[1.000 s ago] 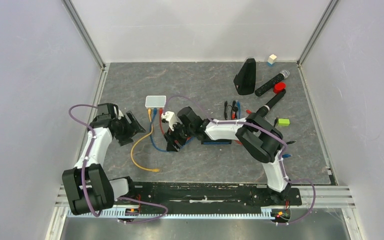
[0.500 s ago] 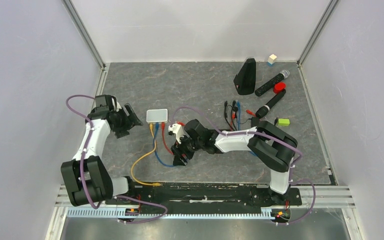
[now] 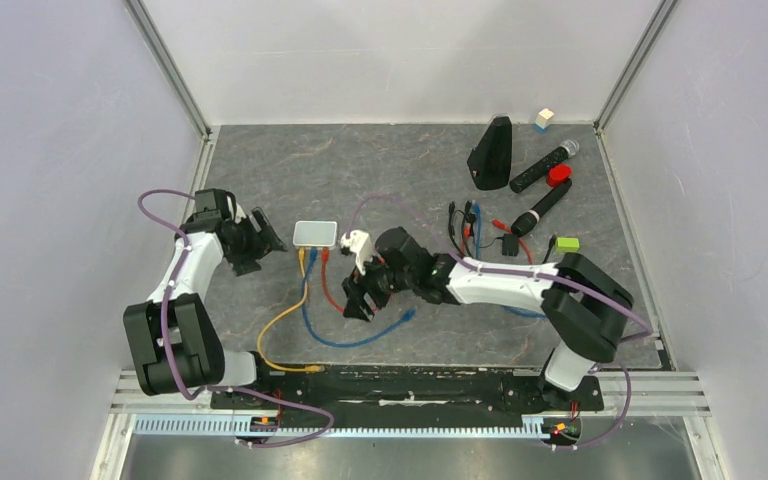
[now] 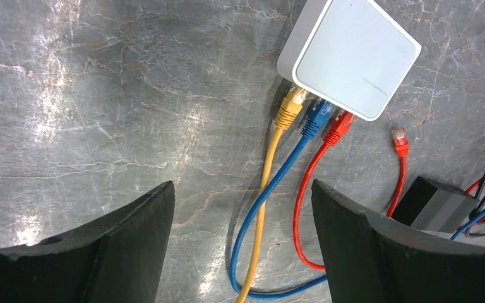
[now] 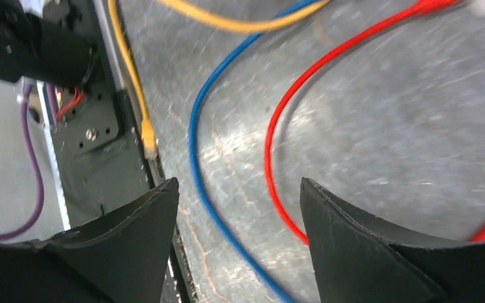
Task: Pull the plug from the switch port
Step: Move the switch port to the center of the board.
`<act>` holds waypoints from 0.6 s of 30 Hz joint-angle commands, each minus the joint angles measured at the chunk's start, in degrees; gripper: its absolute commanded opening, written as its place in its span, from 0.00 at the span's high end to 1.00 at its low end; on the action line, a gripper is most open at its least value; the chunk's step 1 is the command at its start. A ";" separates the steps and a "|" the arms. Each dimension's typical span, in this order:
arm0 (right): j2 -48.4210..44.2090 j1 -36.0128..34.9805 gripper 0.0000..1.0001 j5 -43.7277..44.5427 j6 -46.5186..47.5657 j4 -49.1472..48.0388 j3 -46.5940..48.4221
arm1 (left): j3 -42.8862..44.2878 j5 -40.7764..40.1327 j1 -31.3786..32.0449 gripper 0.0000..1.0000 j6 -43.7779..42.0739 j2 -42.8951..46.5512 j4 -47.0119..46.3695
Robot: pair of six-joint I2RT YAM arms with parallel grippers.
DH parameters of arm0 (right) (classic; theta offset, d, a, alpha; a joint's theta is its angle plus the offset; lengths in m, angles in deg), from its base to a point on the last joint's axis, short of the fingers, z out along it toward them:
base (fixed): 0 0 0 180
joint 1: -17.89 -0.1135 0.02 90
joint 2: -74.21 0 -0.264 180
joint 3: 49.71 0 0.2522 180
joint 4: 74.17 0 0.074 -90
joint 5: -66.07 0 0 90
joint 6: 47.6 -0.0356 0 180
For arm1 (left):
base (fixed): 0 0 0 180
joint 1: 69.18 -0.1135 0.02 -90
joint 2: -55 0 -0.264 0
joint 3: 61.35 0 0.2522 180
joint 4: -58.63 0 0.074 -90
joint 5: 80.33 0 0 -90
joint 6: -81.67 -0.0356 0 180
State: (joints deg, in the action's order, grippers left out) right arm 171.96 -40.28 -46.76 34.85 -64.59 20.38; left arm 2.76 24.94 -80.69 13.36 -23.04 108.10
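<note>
Ops: Plugs, where do they sit?

Dev: Three in a row, in the near face of the switch [image 4: 353, 57]. That's the white rounded box lying flat on the grey table [image 3: 410, 170]. In the left wrist view it's yellow plug [image 4: 288, 108] on the left, blue plug [image 4: 317, 120] in the middle, red plug [image 4: 339, 126] on the right. All three are seated, boots close to the housing.

Ops: Cables?

Dev: Each matches its plug. Yellow cable [image 4: 262, 208], blue cable [image 4: 275, 183] and red cable [image 4: 300, 208] trail toward the near side of the table. Yellow's free end lies at the black base rail [image 3: 410, 385]. Blue's free end lies on the table near the right gripper. A loose red connector [image 4: 399, 137] lies just beside the switch, not plugged in.

Ops: Grippers?

Dev: Left gripper [image 4: 241, 186] has its jaws wide apart and grips nothing. It hangs near the switch, on its left in the top view, not touching. Right gripper [image 5: 239, 183] is also spread and grips nothing. It's over the blue and red loops, on the near side of the switch and apart from the plugs. That wrist view is blurred.
</note>
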 commanded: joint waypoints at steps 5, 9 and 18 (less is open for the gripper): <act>-1.45 7.89 0.27 6.30 -3.91 1.90 4.14 | 2.04 1.19 0.06 0.15 0.98 -0.54 -3.23; 3.45 9.45 0.29 4.84 -4.94 3.91 7.13 | 1.85 2.20 0.08 0.14 3.33 -2.19 -6.59; 11.46 10.07 0.32 6.93 -3.36 9.32 11.84 | 1.06 3.48 0.61 0.14 4.89 -6.53 -9.93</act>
State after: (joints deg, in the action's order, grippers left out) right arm 182.45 -30.38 -40.59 30.15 -58.12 29.87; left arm 3.05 26.77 -80.54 16.27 -29.29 101.39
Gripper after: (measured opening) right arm 0.685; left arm 0.853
